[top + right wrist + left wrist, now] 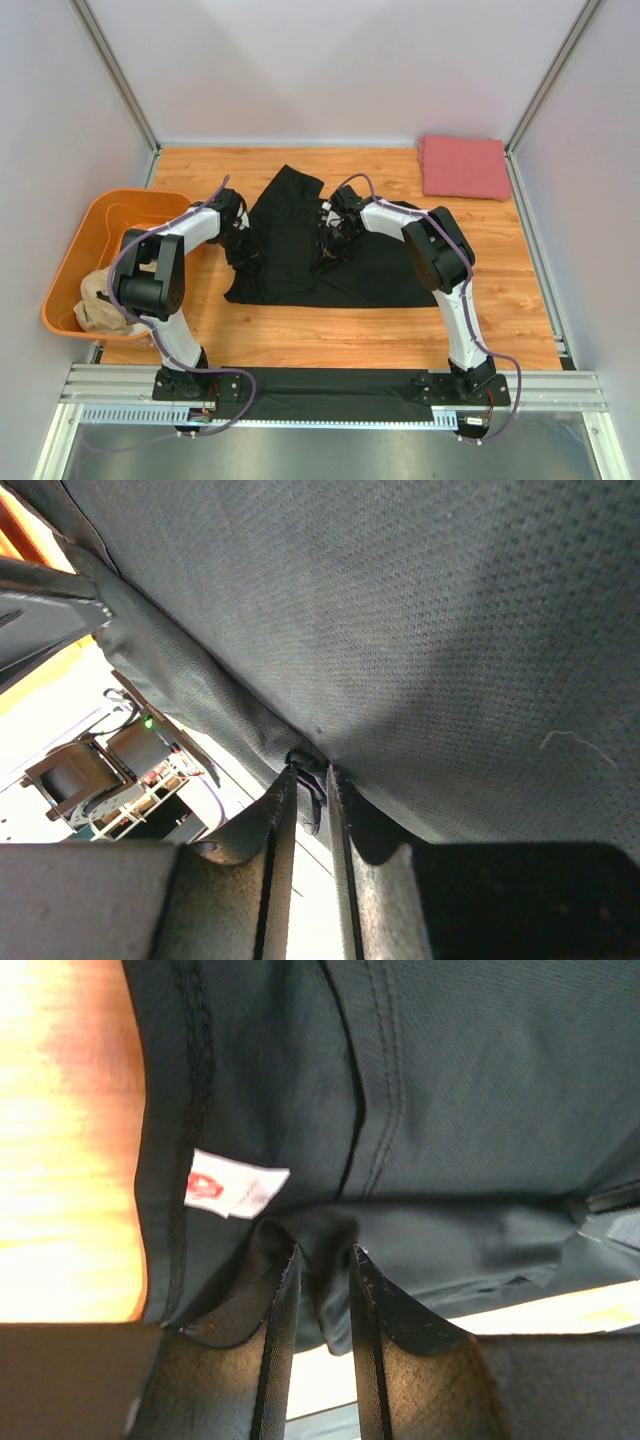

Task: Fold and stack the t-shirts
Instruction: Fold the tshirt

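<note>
An orange plastic tub [80, 250] sits at the left edge of the light wooden table [300, 335].

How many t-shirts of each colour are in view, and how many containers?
black t-shirt, spread on the table: 1
pinkish-red t-shirt, folded at the far right corner: 1
tan t-shirt, crumpled in the tub: 1
orange tub: 1
Total: 4 things, 3 of them shirts

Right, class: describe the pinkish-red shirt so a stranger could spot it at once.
Start at the wooden table and go to its far right corner. The pinkish-red shirt lies there alone. Unlike the black shirt spread mid-table, it is neatly folded.
</note>
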You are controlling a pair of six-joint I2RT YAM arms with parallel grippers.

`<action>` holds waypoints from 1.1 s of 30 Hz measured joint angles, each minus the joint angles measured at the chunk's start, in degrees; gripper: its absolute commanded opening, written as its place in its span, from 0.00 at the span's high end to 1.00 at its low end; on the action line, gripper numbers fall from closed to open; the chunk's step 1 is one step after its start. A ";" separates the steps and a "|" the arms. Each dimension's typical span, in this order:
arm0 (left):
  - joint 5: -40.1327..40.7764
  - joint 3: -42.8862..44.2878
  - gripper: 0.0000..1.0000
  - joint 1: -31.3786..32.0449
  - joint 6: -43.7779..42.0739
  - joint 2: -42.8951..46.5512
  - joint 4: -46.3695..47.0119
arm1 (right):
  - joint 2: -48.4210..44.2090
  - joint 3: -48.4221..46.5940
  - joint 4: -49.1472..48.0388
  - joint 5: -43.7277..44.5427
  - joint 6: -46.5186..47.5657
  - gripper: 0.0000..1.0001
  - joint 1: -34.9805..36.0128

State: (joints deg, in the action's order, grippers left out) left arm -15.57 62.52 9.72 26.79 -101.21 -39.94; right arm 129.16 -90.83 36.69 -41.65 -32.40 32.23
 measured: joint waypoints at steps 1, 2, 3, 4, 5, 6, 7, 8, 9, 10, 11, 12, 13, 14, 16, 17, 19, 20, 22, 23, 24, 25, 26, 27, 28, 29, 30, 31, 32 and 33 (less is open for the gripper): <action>-0.04 0.11 0.67 0.00 0.00 -0.48 0.04 | 0.00 0.00 0.00 0.00 0.00 0.81 0.00; -0.15 0.24 0.67 0.00 0.00 -1.11 0.11 | 0.00 0.00 0.00 0.00 0.00 0.81 0.00; -0.35 0.42 0.67 -0.02 0.04 -1.68 0.11 | 0.02 0.00 0.00 0.00 0.00 0.82 0.00; -0.59 0.68 0.67 -0.02 0.09 -1.97 -0.04 | 0.02 0.00 0.00 0.00 0.02 0.82 0.00; -0.61 0.79 0.67 -0.02 0.13 -1.99 0.00 | 0.02 0.00 -0.02 0.02 0.02 0.83 0.00; -0.57 0.90 0.71 -0.02 0.15 -2.01 0.04 | 0.07 0.00 -0.02 0.02 0.02 0.85 0.00; -0.48 1.01 0.75 -0.02 0.17 -2.05 0.07 | 0.09 0.00 -0.02 0.02 0.02 0.86 0.00; -0.37 1.09 0.79 -0.02 0.26 -2.10 0.11 | 0.13 0.00 -0.02 0.02 0.00 0.88 0.00; -0.35 1.36 0.88 -0.02 0.28 -2.25 0.04 | 0.20 -0.02 -0.02 0.02 -0.04 0.90 0.00; -0.28 1.70 0.93 -0.02 0.50 -2.49 0.02 | 0.26 -0.07 0.02 0.02 -0.04 0.92 0.00; -0.15 2.08 0.96 0.00 0.52 -2.73 0.09 | 0.37 -0.17 0.09 0.07 -0.07 0.93 0.00; 0.15 2.40 0.99 0.00 0.50 -2.86 0.09 | 0.52 -0.37 0.20 0.11 -0.09 0.96 0.00; 0.52 2.58 1.00 0.00 0.50 -2.86 0.09 | 0.63 -0.55 0.37 0.17 -0.07 0.97 0.00; 0.92 2.78 1.00 -0.02 0.52 -2.84 0.07 | 0.76 -0.74 0.55 0.24 -0.04 0.98 0.00; 2.01 3.02 1.00 0.00 0.57 -2.82 0.09 | 0.94 -1.07 0.92 0.33 0.07 1.00 0.00; 2.58 3.06 1.00 0.00 0.57 -2.75 0.07 | 0.98 -1.22 1.03 0.55 0.15 1.00 0.00; 3.69 3.06 0.99 0.00 0.57 -2.62 0.02 | 0.98 -1.57 1.38 1.01 0.37 1.00 0.00; 4.02 3.06 0.93 0.00 0.55 -2.54 0.04 | 1.01 -1.77 1.57 1.25 0.44 1.00 0.00; 4.37 3.06 0.87 0.00 0.37 -2.43 0.04 | 1.11 -2.10 1.79 1.75 0.66 1.00 0.00; 4.52 3.06 0.86 0.00 0.37 -2.40 0.02 | 1.16 -2.25 1.99 1.97 0.76 1.00 0.00; 4.59 3.08 0.81 0.00 0.35 -2.40 0.00 | 1.16 -2.32 2.10 2.16 0.81 1.00 0.00; 4.55 3.08 0.77 0.00 0.26 -2.38 -0.09 | 1.16 -2.40 2.29 2.32 0.98 1.00 0.00; 4.50 3.08 0.69 0.00 0.26 -2.36 -0.17 | 1.16 -2.58 2.62 2.56 1.22 0.99 0.00; 4.35 3.06 0.65 0.00 0.11 -2.19 -0.31 | 1.16 -2.69 2.93 2.82 1.49 0.98 0.00; 4.11 2.91 0.63 0.00 0.15 -1.77 -0.39 | 1.16 -2.89 3.32 3.13 1.77 0.97 0.02; 4.00 2.69 0.62 0.00 0.31 -1.09 -0.50 | 1.16 -2.99 3.54 3.30 2.12 0.96 0.02; 3.89 2.19 0.62 0.00 0.35 0.33 -0.63 | 1.09 -3.21 4.04 3.67 2.54 0.94 0.02; 3.82 1.90 0.62 -0.02 0.35 1.51 -0.87 | 1.01 -3.43 4.59 4.07 2.91 0.93 0.04; 3.78 1.73 0.62 0.00 0.35 3.04 -1.29 | 0.90 -3.74 5.27 4.68 3.52 0.91 0.11; 3.69 1.68 0.62 0.00 0.33 4.74 -1.64 | 0.66 -4.11 6.12 5.46 4.11 0.90 0.11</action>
State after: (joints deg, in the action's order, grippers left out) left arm -11.88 64.20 9.72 27.11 -96.47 -41.58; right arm 129.82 -94.94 42.81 -36.18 -28.29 32.34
